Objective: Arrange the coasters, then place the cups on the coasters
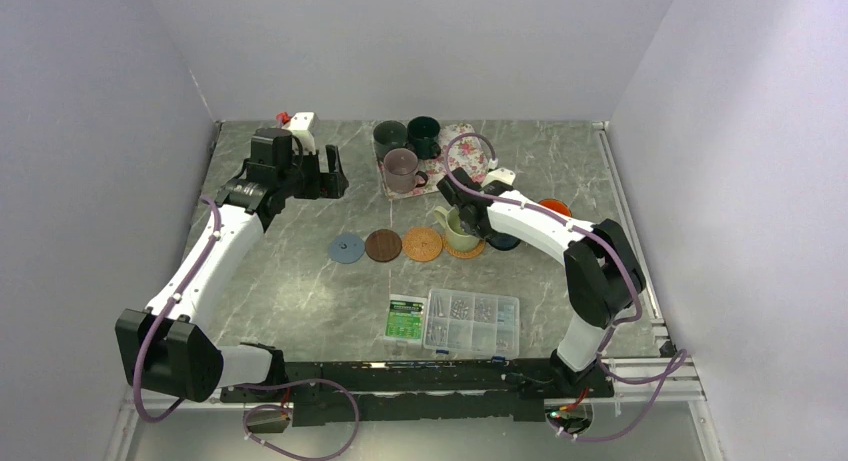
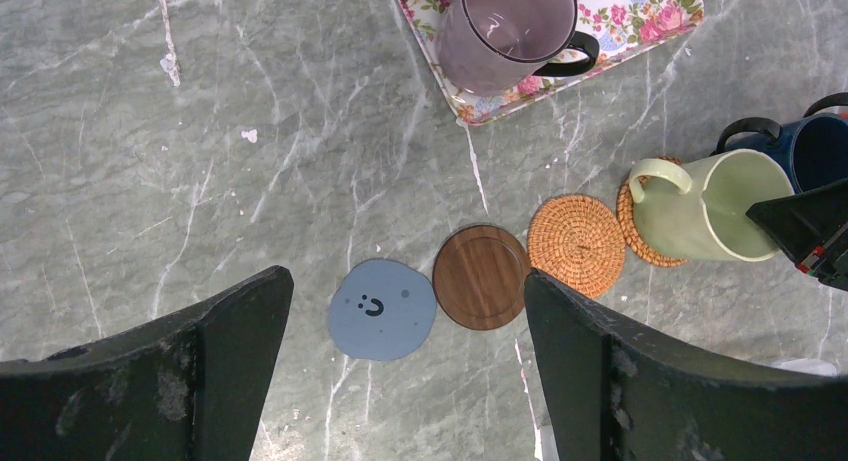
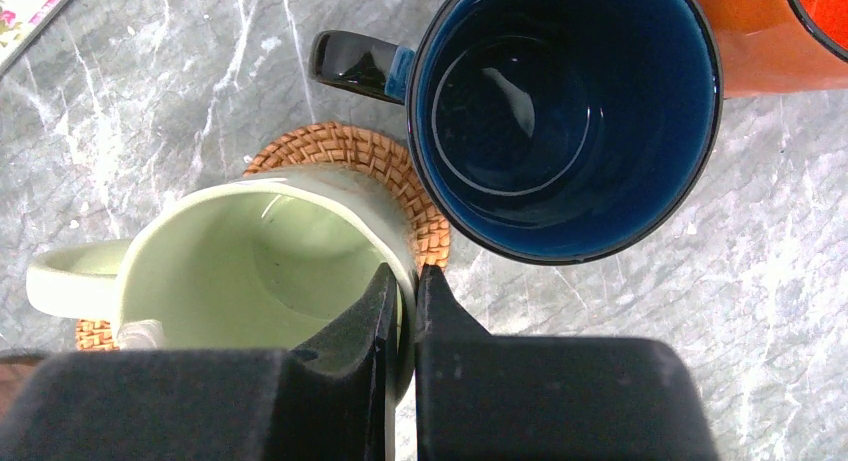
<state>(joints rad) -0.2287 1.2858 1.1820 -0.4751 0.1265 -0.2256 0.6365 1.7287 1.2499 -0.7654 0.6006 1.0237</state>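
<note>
Coasters lie in a row: light blue [image 1: 346,248] [image 2: 383,309], dark brown [image 1: 383,245] [image 2: 481,276], woven tan [image 1: 422,244] [image 2: 576,244]. A second woven coaster [image 3: 350,151] lies under the pale green cup [image 1: 458,228] [image 3: 250,261]. My right gripper [image 3: 405,281] is shut on that cup's rim, one finger inside and one outside. The navy cup [image 3: 560,111] and orange cup [image 3: 770,41] stand just right of it. Mauve [image 1: 401,168], grey-green [image 1: 390,136] and teal [image 1: 424,133] cups sit on the tray. My left gripper [image 1: 330,171] [image 2: 408,279] hangs open and empty at back left.
The floral tray [image 1: 468,156] lies at the back middle. A clear plastic screw box [image 1: 472,323] and a green packet [image 1: 405,318] lie near the front edge. Walls close in the table on the left, back and right.
</note>
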